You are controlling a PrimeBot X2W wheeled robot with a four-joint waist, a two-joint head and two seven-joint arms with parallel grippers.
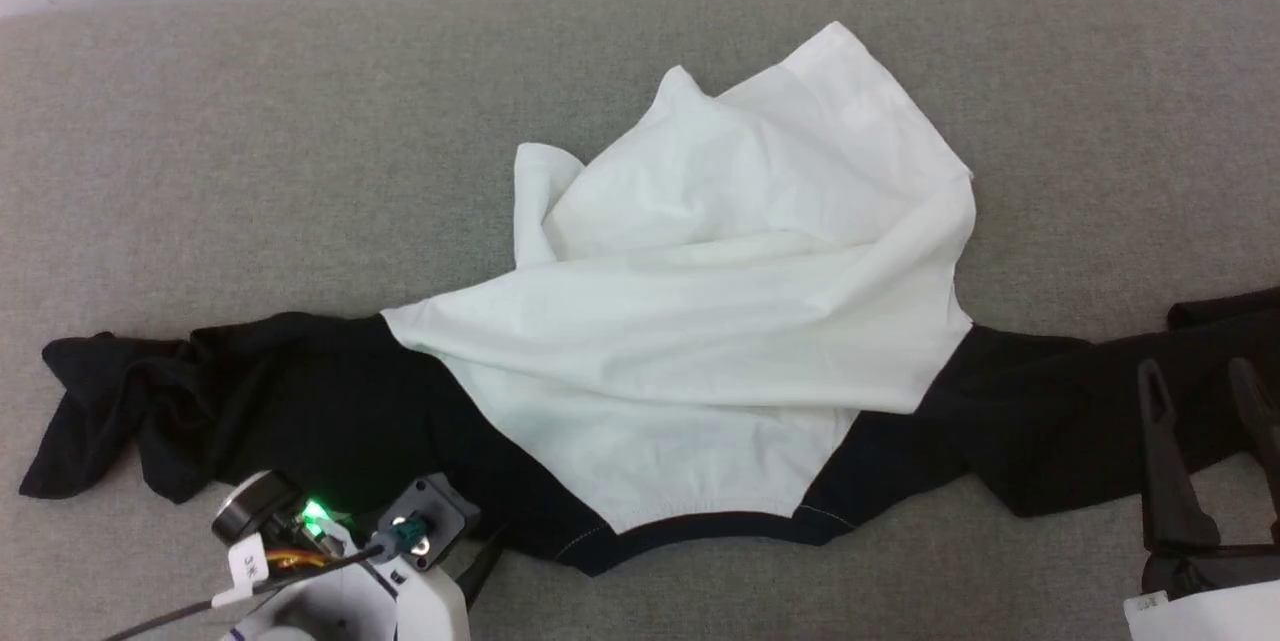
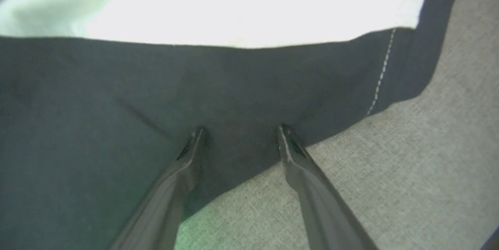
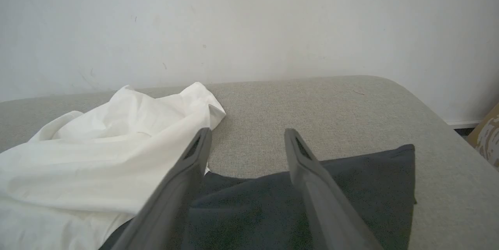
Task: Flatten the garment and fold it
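Note:
The garment lies on a grey fabric surface. Its white body is crumpled and partly folded over itself in the middle. One black sleeve stretches left and bunches up at its end; the other black sleeve runs off to the right. The black neckline trim curves along the near edge. My left gripper is open, its fingertips resting on black cloth at the garment's near edge, left of the neckline. My right gripper is open above the right sleeve, holding nothing.
A pale wall rises behind the grey surface. The surface's right end rounds off and drops away, with a brown cardboard-like thing beyond it. Bare grey fabric lies to the far left and far right of the shirt.

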